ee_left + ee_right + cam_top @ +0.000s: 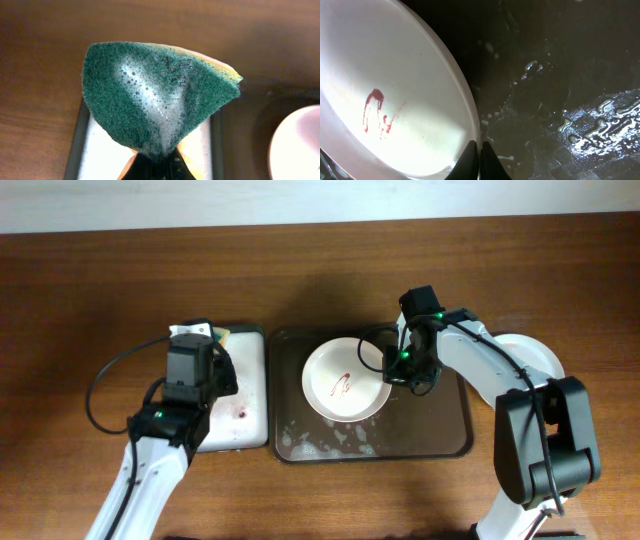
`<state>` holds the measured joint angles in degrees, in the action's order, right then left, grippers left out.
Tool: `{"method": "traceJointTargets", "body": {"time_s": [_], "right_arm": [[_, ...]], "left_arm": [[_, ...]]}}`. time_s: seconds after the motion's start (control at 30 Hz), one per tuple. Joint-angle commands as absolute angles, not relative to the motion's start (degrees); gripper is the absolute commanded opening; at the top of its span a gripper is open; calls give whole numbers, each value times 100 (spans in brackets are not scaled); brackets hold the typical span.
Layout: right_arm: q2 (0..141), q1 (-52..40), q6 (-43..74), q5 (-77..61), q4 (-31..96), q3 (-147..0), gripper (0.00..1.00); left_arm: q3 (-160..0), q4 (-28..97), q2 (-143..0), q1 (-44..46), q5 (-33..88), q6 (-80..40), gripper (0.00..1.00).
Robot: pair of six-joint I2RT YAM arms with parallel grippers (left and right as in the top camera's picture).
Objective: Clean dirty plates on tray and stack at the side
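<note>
A dirty plate [345,380] with red sauce streaks lies on the dark brown tray [445,435]; it also shows in the right wrist view [395,100]. My right gripper [393,368] is shut on the plate's right rim [476,146]. A clean white plate [535,355] lies on the table right of the tray, partly hidden by the right arm. My left gripper [205,335] is shut on a green soapy sponge [160,95] and holds it above the small tray [240,420].
The small black-rimmed tray with a white inside [100,155] has a red spot on it and sits left of the brown tray. Soap foam [325,442] covers the brown tray's front left part. Wet foam streaks [600,125] show in the right wrist view.
</note>
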<state>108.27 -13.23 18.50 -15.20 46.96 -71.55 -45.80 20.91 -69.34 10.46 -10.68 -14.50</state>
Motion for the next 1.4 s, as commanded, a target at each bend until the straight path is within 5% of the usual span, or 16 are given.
{"method": "traceJointTargets", "body": {"time_s": [0.0, 0.63, 0.83, 1.13, 1.37], "right_arm": [[10739, -1358, 1894, -1431, 4694, -7124, 4], [10739, -1361, 1894, -1433, 4694, -7124, 4], [10739, -1361, 1892, -1433, 4698, -7124, 4], [10739, -1361, 1831, -1431, 4720, -7124, 4], [10739, -1361, 1831, -1431, 4718, -7124, 4]], "left_arm": [[-4733, 2018, -6416, 1033, -1164, -1313, 0], [-4718, 2128, -6313, 1033, -1138, -1321, 0], [-4681, 2523, -7448, 1033, -1072, -1881, 0], [-5452, 3004, -7964, 1033, 104, -1837, 0], [-5540, 2093, -8281, 1573, 1599, -2040, 0]]}}
